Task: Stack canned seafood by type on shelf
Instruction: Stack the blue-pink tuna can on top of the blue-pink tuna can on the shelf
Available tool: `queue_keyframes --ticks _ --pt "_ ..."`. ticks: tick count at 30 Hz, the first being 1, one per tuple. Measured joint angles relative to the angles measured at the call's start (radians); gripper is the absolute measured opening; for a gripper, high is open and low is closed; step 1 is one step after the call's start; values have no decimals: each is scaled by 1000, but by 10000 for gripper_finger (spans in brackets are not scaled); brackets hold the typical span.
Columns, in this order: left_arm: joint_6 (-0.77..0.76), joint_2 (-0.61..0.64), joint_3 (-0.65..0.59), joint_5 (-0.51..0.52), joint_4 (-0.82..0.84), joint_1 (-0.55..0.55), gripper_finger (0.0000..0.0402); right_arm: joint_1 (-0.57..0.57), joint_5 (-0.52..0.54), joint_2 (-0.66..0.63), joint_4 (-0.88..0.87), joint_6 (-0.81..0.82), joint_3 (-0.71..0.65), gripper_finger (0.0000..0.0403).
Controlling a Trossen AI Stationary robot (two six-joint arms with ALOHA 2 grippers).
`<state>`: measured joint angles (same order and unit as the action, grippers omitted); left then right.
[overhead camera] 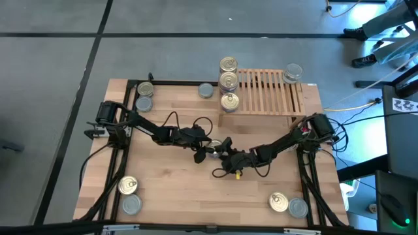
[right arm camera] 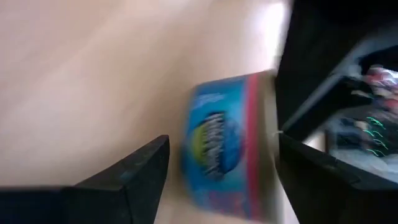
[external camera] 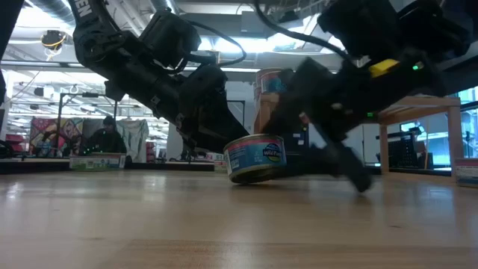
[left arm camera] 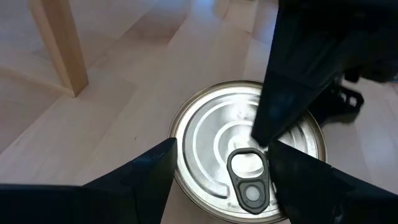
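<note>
A: Where do we have the tin right now?

B: We have one tin at the middle of the bench, tipped up on one edge, with its blue label facing the low camera. Both grippers meet at it. Our left gripper reaches in from the left, and our right gripper from the right.

A: Are the fingers gripping it?

B: Our left fingers stand spread on either side of the pull-tab top, and we cannot tell whether they touch the tin. Our right fingers also stand apart, straddling the blue label; we cannot tell whether they press on it. One dark finger of the right gripper lies across the top, as the left wrist view shows.

A: And the shelf?

B: The shelf sits at the far edge of the bench. A gold-topped stack stands at its left end, with another gold tin just in front, and a grey tin stands at its right end. More tins wait in pairs at the corners: far left, near left and near right. A grey one sits left of the shelf.
</note>
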<state>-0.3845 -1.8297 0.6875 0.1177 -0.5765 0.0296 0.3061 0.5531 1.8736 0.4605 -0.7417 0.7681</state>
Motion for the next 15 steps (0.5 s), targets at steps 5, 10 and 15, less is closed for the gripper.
queue_keyframes --ticks 5,10,15 --pt "-6 0 -2 0 -5 0 253 2 62 45 1 -49 53 278" --pt "-18 2 -4 7 -1 -1 253 3 72 46 -45 -39 76 210" --pt "-29 10 -2 14 -5 0 253 7 81 44 -88 13 79 189"
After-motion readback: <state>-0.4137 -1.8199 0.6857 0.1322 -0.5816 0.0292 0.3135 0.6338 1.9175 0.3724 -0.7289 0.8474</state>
